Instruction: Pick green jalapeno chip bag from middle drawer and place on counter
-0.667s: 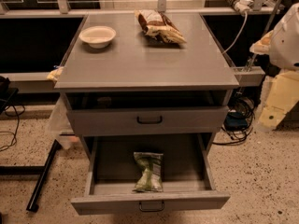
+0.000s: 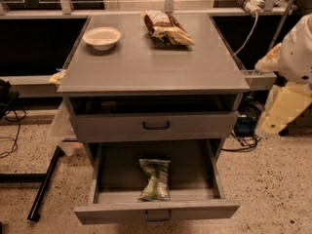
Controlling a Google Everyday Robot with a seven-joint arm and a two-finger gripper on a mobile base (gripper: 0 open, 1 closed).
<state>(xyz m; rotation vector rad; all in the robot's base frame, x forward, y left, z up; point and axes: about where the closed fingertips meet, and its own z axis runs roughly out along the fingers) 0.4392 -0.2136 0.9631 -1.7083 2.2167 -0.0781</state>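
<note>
The green jalapeno chip bag (image 2: 155, 179) lies flat in the middle drawer (image 2: 195, 209), near its front panel and about centred. The drawer is pulled fully out, its dark pull handle (image 2: 158, 215) facing me. The counter (image 2: 156, 62) is the grey top of the cabinet above it. My gripper is in view. Its cream fingers and white links of my arm (image 2: 287, 91) show at the right edge, beside the cabinet and level with the upper drawer, well away from the bag.
A white bowl (image 2: 102, 37) stands at the counter's back left and a brown-and-cream chip bag (image 2: 166, 27) lies at the back middle. The upper drawer (image 2: 156, 126) is slightly open. Cables (image 2: 243, 135) lie on the floor at right, and a black bar (image 2: 44, 184) at left.
</note>
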